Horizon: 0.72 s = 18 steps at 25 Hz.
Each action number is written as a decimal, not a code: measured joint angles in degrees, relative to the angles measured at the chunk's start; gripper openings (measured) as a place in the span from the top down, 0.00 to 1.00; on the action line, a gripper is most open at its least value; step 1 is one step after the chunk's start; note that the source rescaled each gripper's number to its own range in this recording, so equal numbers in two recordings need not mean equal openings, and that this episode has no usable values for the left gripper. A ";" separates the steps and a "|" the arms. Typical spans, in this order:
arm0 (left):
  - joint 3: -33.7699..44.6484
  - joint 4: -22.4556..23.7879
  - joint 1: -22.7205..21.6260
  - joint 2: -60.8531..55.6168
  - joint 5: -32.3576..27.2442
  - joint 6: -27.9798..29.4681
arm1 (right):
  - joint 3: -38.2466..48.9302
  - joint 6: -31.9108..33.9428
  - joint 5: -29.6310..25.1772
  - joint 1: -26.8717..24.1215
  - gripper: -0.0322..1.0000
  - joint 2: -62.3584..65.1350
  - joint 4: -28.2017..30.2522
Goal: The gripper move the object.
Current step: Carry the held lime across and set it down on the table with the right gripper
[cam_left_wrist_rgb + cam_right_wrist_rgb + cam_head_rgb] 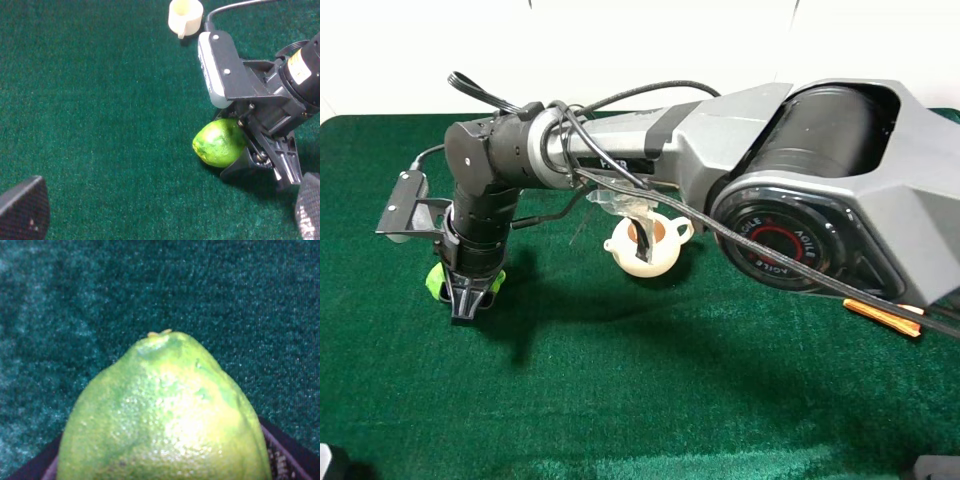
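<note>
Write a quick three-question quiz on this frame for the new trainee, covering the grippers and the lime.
1. True or false: the right gripper is shut on the lime.
2. What state is the left gripper in? A: shut on the lime. B: open. C: out of view.
3. Fill in: in the high view, the cream ___ stands apart from the lime.

Key: 1 true. 2 B. 3 teapot.

The right gripper [468, 306] points straight down at the green counter [670, 400], clasping the lime [435, 281]. A cream teapot [648, 263] stands near.
</note>
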<state>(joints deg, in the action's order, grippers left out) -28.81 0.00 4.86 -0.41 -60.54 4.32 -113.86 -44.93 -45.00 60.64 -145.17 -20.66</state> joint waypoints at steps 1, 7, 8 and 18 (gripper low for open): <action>0.00 0.00 0.00 0.00 0.00 0.00 | 0.00 0.00 -0.02 0.00 0.97 0.00 0.00; 0.00 0.00 0.00 0.00 0.00 0.00 | 0.00 0.00 -0.07 0.00 0.97 0.23 0.00; 0.00 0.00 0.00 0.00 0.00 0.00 | 0.00 0.00 -0.07 0.00 0.97 0.59 0.00; 0.00 0.00 0.00 0.00 0.00 0.00 | 0.00 2.06 -3.62 -4.63 0.97 7.52 1.40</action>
<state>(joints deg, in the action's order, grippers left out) -28.81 0.00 4.86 -0.41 -60.54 4.32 -113.86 -42.87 -48.62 56.01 -137.66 -19.26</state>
